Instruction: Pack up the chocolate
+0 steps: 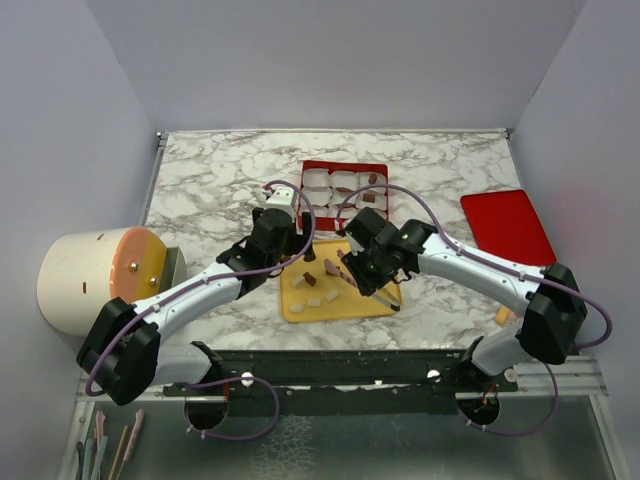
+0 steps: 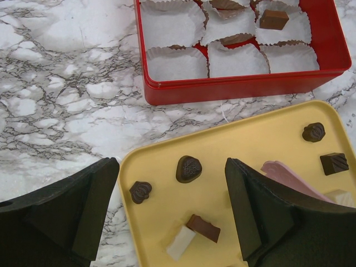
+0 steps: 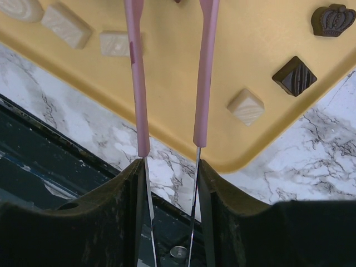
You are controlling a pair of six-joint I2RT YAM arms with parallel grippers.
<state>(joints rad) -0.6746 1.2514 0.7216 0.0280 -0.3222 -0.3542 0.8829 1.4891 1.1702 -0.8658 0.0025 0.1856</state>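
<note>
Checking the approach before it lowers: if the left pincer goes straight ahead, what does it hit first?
Likely the red box beyond the yellow tray; depth unclear.

Right wrist view: tongs (image 3: 138, 83) tips cut off at top edge, catch unseen. Left wrist view: red box (image 2: 245, 89) far rows cropped; yellow tray (image 2: 261, 139) right, near edges cropped. Overhead: chocolate (image 1: 369, 198) shapes unreadable.

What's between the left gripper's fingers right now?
In the left wrist view, a dark domed chocolate lies untouched on the yellow tray between the fingers of the open left gripper; a brown piece and a white piece lie nearer the wrist.
</note>
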